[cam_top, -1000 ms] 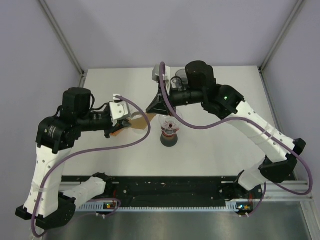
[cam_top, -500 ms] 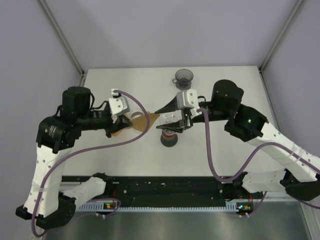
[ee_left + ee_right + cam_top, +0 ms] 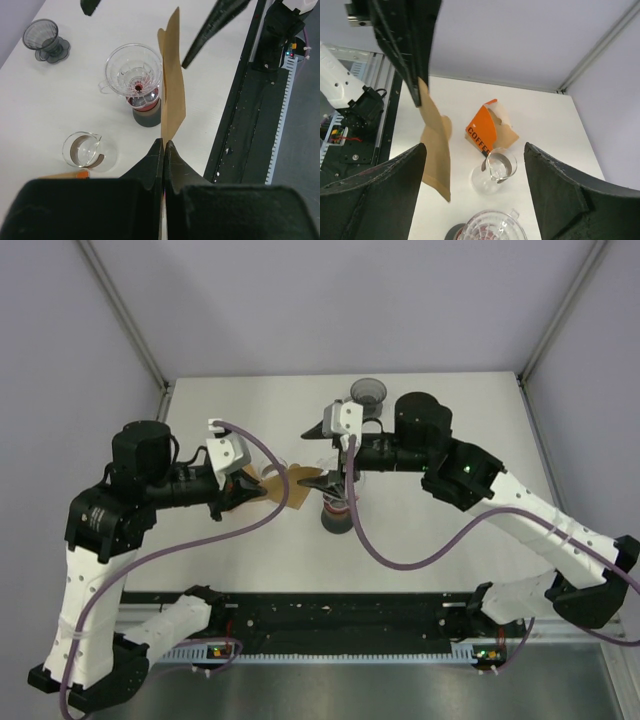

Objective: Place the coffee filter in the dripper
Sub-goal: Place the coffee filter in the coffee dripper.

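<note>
My left gripper (image 3: 164, 142) stays clamped on the coffee filter (image 3: 172, 95). My right gripper (image 3: 311, 456), shut 1 second ago, now stands apart, straddling its free edge near the dripper (image 3: 134, 75).

Brown filter (image 3: 173, 87); clear dripper (image 3: 116, 64); orange box (image 3: 481, 131); white table (image 3: 440, 540).

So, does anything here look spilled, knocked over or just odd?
Nothing is spilled or broken. The only odd thing: the brown coffee filter pinched in the left hand is folded flat, not opened into a cone, held up beside the clear dripper.
</note>
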Robot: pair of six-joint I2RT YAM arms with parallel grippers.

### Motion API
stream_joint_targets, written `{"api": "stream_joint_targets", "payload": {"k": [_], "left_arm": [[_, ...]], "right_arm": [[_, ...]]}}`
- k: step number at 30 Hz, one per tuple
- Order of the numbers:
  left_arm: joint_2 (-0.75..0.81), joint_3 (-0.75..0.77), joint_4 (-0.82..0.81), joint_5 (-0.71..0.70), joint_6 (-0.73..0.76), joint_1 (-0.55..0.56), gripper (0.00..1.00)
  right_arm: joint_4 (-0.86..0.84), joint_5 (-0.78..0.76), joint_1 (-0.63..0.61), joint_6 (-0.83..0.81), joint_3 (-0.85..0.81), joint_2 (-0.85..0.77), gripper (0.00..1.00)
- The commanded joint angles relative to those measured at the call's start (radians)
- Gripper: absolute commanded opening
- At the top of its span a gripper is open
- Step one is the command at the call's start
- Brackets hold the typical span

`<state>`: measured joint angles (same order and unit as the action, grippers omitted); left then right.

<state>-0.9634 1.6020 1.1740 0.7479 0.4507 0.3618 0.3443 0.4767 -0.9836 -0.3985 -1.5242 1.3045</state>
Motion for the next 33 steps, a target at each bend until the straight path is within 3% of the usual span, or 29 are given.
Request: {"api": "stream_joint_targets", "payload": {"k": [1, 7, 10, 12, 18, 19, 22, 25, 27, 31, 33], "left_arm": [[0.022, -0.019, -0.056, 0.027, 0.005, 0.002, 0.0], [0.023, -0.008, -0.077, 0.031, -0.007, 0.002, 0.0], [0.028, -0.01, -0.079, 0.041, -0.006, 0.003, 0.0], [0.034, -0.013, -0.088, 0.044, -0.009, 0.002, 0.0], [0.046, -0.01, -0.114, 0.105, -0.033, 0.003, 0.0], [0.048, -0.01, -0.116, 0.12, -0.043, 0.002, 0.0], [0.051, -0.016, -0.096, 0.157, -0.061, 0.002, 0.4], [0.058, -0.022, -0.094, 0.188, -0.082, 0.002, 0.55], [0.057, -0.013, -0.106, 0.195, -0.098, 0.0, 0.56], [0.04, -0.008, -0.195, 0.139, -0.193, -0.003, 0.38], [0.028, -0.002, -0.241, 0.117, -0.24, -0.007, 0.38]], "right_arm": [[-0.064, 0.075, 0.059, 0.116, -0.039, -0.007, 0.79], [-0.05, 0.252, 0.06, 0.161, -0.069, 0.048, 0.78], [-0.03, 0.281, 0.06, 0.164, -0.086, 0.076, 0.71], [-0.018, 0.309, 0.062, 0.161, -0.094, 0.087, 0.58], [0.05, 0.37, 0.06, 0.052, -0.077, 0.07, 0.0], [0.061, 0.372, 0.063, 0.029, -0.068, 0.061, 0.0], [0.1, 0.355, 0.065, -0.057, -0.037, 0.02, 0.0], [0.151, 0.347, 0.069, -0.14, -0.018, -0.022, 0.0], [0.18, 0.362, 0.069, -0.18, -0.013, -0.04, 0.0], [0.185, 0.385, 0.069, -0.183, -0.016, -0.051, 0.0], [0.183, 0.378, 0.069, -0.175, -0.022, -0.047, 0.0]]}}
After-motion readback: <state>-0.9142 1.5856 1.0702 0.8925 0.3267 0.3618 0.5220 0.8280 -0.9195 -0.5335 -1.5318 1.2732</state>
